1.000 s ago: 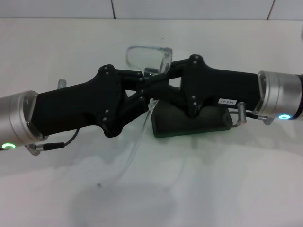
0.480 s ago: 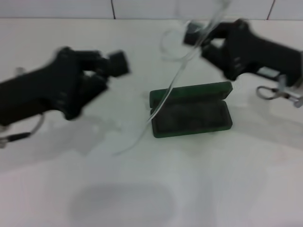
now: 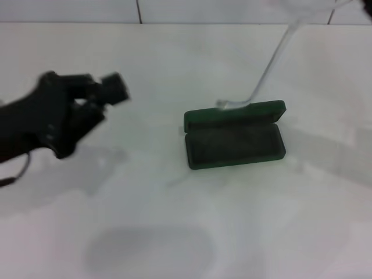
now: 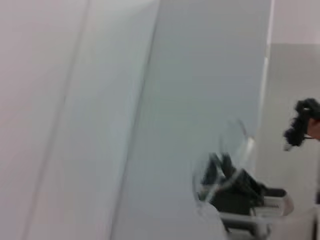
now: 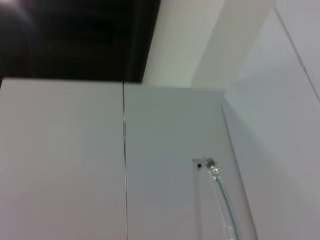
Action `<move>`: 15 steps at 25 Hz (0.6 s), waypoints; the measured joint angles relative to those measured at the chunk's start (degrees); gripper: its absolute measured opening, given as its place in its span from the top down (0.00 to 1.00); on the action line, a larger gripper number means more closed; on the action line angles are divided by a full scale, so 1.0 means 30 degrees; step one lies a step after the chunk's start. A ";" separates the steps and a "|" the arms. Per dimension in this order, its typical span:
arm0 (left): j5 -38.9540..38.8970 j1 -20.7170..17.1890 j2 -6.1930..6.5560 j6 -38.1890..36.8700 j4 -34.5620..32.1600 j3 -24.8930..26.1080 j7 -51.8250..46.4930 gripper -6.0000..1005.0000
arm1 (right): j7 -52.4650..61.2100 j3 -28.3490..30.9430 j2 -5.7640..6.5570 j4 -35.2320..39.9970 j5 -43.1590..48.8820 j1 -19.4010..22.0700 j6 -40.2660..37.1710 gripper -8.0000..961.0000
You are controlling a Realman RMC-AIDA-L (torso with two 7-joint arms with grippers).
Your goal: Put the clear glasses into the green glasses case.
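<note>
Nearest in the head view, the green glasses case [image 3: 234, 135] lies open on the white table [image 3: 174, 232] with its lid hinged back, and the left gripper [image 3: 113, 88] hovers well off to its left, blurred, so its finger spread cannot be told. The clear glasses [image 3: 273, 58] hang lifted above the case's far edge, one temple arm's curved tip reaching down just at the lid and the rest running out of the picture's top. Only the left wrist view shows the right gripper [image 4: 235, 187] holding the glasses by the lens, while the right wrist view shows a temple hinge against white tiled wall.
</note>
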State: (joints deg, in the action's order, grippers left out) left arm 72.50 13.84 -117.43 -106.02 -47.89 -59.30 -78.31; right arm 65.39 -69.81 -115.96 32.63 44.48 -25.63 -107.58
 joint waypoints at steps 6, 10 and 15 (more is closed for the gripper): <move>0.0998 0.1120 -0.0780 -0.0218 0.0515 -0.2152 0.0495 0.92 | 0.0062 -0.1455 -0.0071 -0.1378 -0.2425 -0.0850 -0.0027 0.88; -0.0012 0.2060 -0.0802 -0.0189 0.1205 -0.4499 0.1162 0.92 | -0.0109 -0.2113 -0.0080 -0.2245 -0.2679 -0.1850 0.0084 0.88; -0.0932 0.2720 -0.0856 -0.0049 0.1757 -0.5614 0.2018 0.92 | -0.0168 -0.3411 -0.0078 -0.2436 -0.2702 -0.2438 0.0769 0.88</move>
State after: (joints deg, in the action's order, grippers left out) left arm 69.71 22.00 -120.00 -106.17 -42.62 -76.14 -72.25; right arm 64.88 -80.04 -116.19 25.32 36.37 -32.95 -105.28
